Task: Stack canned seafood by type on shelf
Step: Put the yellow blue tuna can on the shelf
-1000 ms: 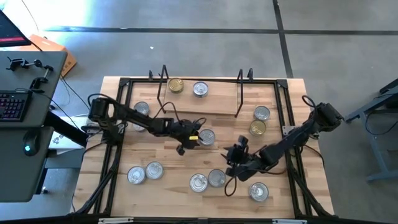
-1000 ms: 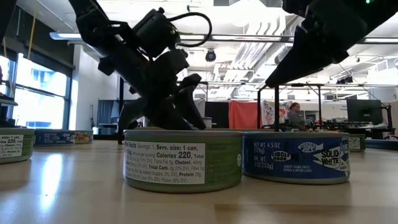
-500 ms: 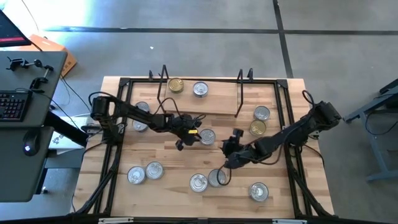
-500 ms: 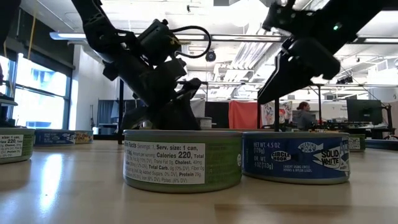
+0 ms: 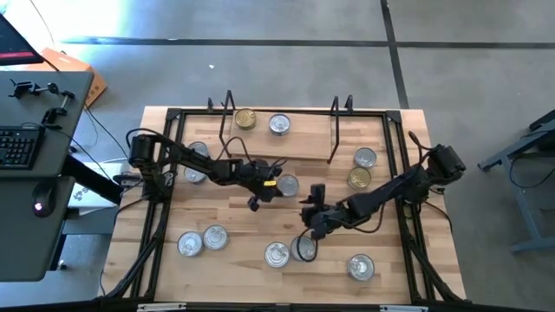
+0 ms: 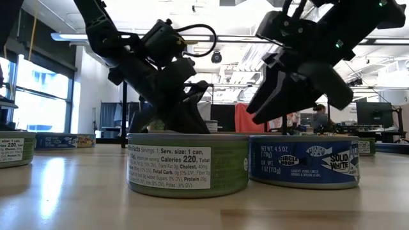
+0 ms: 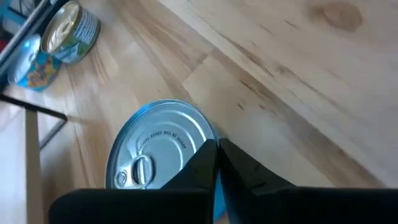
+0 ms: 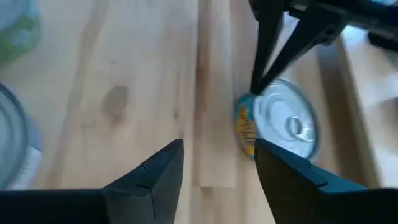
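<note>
A blue-labelled, silver-lidded tin (image 5: 288, 185) stands flat on the tabletop in the middle. My left gripper (image 5: 267, 188) is shut at this tin's left edge (image 7: 163, 149). My right gripper (image 5: 310, 210) hangs open right of the same tin (image 8: 287, 127), its fingers (image 8: 158, 174) pointing toward it and apart from it. The shelf (image 5: 305, 132), a board in a black rod frame at the far middle, carries a gold tin (image 5: 245, 119) and a silver tin (image 5: 279, 124). More tins lie scattered over the table. My left gripper sets its shut fingertips (image 7: 211, 149) against the lid's rim (image 8: 252, 94) on the tin's left side. The fingers slant down from the table's left. The tin stands flat on the table, lid up.
Two tins (image 5: 365, 158) (image 5: 359, 178) stand right of the shelf, two (image 5: 198, 152) at the left and several along the near edge (image 5: 214, 237) (image 5: 277, 254) (image 5: 361, 266). A green tin (image 6: 187, 163) and a blue one (image 6: 303, 160) fill the low view's front. Black frame rods (image 5: 401, 156) edge the table.
My left gripper has shut beside the middle tin while staying nearly in place. My right gripper has travelled toward the table's left, away from the near-edge tins and closer to the middle tin, and has rolled about its own pointing line.
</note>
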Tool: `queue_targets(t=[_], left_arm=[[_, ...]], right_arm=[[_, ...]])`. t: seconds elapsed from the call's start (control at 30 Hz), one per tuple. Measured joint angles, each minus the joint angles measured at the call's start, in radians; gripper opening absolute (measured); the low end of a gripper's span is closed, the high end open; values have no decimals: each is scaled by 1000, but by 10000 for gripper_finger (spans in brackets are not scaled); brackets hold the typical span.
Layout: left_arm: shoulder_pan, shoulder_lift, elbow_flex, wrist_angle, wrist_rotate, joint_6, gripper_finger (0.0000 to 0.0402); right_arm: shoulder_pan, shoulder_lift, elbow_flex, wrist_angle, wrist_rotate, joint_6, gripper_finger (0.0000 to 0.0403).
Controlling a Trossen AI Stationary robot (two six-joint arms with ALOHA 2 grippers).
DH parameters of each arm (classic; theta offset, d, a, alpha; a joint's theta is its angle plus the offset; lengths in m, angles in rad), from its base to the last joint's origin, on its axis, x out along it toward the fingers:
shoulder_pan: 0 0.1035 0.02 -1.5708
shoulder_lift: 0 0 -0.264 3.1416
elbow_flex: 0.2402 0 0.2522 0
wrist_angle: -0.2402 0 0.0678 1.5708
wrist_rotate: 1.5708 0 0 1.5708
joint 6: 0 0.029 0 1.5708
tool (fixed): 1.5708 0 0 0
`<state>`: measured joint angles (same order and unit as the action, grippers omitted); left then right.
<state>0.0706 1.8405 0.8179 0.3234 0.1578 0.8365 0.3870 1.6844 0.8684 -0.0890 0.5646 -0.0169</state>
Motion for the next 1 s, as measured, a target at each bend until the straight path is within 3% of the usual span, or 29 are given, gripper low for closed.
queue_targets(t=[0.17,0.43,0.6,0.73,0.87,1.0], left_arm=[[2,-25,-2,54,61,-101,2],[14,-32,-1,109,101,-232,1],[22,-33,-1,127,101,-245,0],[23,-33,0,141,102,-250,0],[23,-34,0,148,102,-260,0],[21,-34,0,153,102,-260,0]], right_arm=[[-20,-1,0,-11,29,-93,199],[-79,2,0,-10,27,-151,246],[-99,84,0,53,28,-249,250],[-106,163,0,188,98,-242,250],[-106,204,0,238,165,-205,234],[-114,203,0,239,170,-142,175]])
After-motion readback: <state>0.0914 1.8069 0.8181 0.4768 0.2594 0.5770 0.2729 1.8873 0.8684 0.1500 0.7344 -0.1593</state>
